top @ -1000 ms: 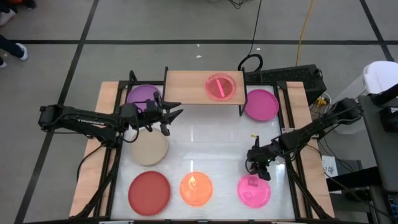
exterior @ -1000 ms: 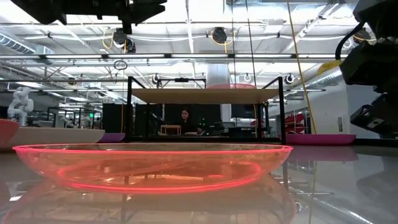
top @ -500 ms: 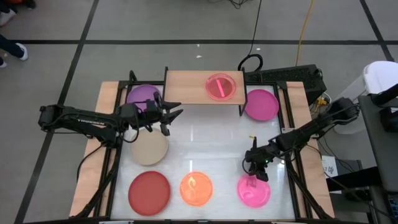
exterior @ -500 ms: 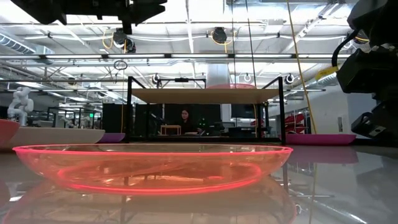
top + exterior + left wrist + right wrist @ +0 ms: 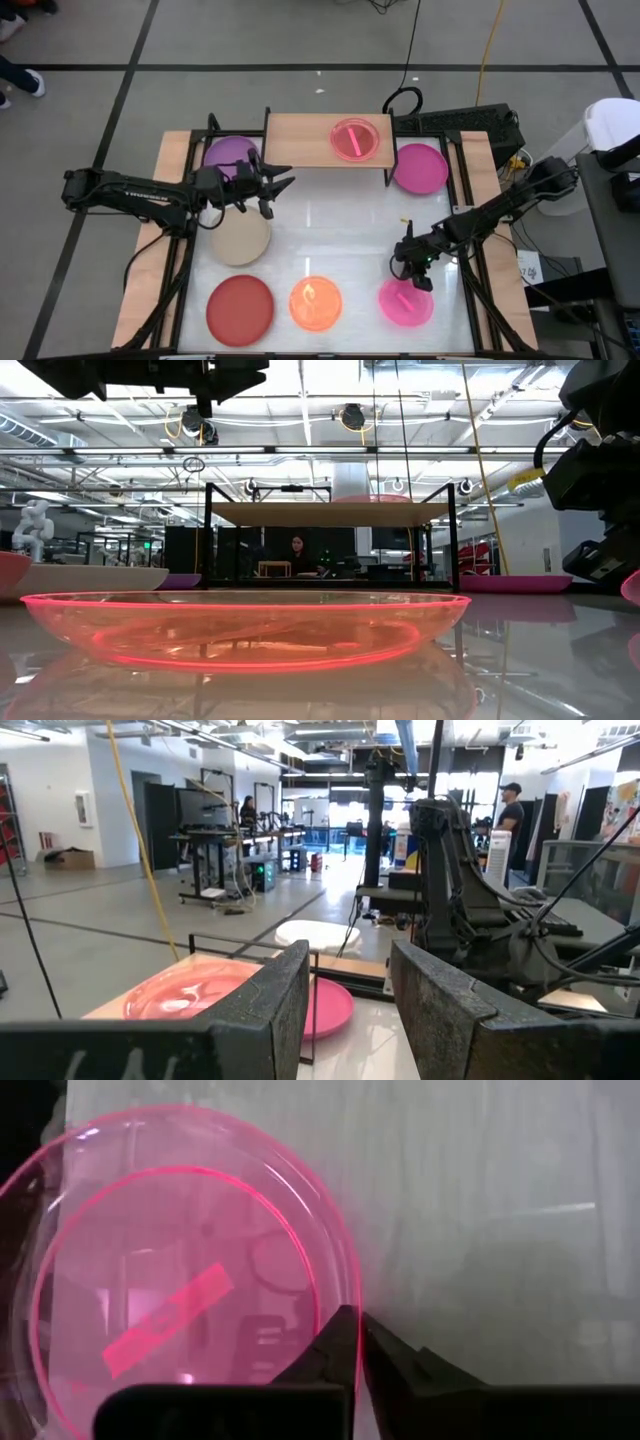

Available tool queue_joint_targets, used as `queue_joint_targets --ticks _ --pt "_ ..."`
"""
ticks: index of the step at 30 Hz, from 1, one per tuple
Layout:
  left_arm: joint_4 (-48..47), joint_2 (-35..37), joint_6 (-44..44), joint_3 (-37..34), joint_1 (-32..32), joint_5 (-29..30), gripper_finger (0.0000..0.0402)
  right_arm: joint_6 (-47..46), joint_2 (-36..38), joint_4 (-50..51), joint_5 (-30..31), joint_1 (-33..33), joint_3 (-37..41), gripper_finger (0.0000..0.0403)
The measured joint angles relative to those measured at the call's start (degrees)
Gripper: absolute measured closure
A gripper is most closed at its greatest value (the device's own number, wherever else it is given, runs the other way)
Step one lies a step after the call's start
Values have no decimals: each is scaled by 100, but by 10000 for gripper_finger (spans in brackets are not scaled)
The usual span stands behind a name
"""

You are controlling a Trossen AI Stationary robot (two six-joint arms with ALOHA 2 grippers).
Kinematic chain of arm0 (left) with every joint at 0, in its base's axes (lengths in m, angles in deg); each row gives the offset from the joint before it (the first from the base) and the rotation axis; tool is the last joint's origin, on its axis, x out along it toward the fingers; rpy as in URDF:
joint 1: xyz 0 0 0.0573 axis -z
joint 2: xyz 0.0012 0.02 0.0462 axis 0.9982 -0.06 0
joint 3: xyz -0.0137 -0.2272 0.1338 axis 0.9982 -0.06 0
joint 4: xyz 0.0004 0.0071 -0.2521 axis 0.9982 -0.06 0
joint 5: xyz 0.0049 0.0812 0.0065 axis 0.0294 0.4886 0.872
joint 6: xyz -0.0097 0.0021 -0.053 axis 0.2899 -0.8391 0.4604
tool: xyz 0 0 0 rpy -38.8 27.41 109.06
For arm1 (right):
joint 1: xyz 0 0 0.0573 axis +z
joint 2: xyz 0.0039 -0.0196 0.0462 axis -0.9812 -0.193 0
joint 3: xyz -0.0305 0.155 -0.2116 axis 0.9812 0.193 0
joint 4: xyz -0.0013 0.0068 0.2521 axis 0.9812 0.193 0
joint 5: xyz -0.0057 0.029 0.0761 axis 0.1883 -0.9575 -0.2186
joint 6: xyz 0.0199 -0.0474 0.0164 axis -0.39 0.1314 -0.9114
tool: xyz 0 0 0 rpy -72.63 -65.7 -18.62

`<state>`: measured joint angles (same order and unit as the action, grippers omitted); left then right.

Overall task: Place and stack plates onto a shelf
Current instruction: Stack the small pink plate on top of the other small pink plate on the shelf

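Observation:
The shelf [image 5: 318,140] stands at the table's far edge, with a translucent pink plate [image 5: 356,138] on its right half. A purple plate [image 5: 226,155], a beige one [image 5: 240,240], a red one [image 5: 240,308], an orange one [image 5: 315,303] and a magenta one [image 5: 420,167] lie on the white table. My right gripper [image 5: 411,283] is shut on a second translucent pink plate [image 5: 405,303] at the near right. My left gripper [image 5: 268,185] hovers open between the purple and beige plates and holds nothing. My right gripper pinches the pink plate's rim [image 5: 352,1302] between its two fingertips, on the side of the plate toward the table's far edge. The fingers slant down from above. In the low view the plate's edge [image 5: 633,587] stands a little off the table.
The shelf's left half [image 5: 295,138] is bare wood. The shelf's black legs [image 5: 391,176] stand beside the magenta plate. White tabletop [image 5: 340,225] lies open in the middle between the two arms. People and equipment show in the room beyond.
My right gripper has shut on the pink plate's far rim. The plate has shifted slightly toward the table's left and far edges, and its edge now shows raised at the right of the low view.

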<state>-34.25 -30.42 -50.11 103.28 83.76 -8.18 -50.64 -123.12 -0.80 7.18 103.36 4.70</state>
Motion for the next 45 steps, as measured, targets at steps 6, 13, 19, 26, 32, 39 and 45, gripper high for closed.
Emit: queue_joint_targets --ticks 6,13,19,26,32,39,45 --pt "-21 0 17 0 1 0 254 368 43 -921 151 -201 6 403" --pt "-72 0 55 0 4 2 254 1551 302 -1146 522 -1056 -309 403" --pt "-68 0 43 2 -1 2 254 2647 350 -1114 693 -1954 -975 403" --pt "-65 0 -635 0 -1 7 254 3503 351 -928 1511 -3033 -1916 403" --pt "-63 0 -709 2 -10 171 254 3934 352 -925 2282 -3990 -2664 403" --pt "-76 0 -107 2 -127 496 254 3985 346 -651 2275 -5042 -3253 403" --pt "-76 0 27 0 -205 499 254 3962 190 -627 2120 -5821 -3305 403"
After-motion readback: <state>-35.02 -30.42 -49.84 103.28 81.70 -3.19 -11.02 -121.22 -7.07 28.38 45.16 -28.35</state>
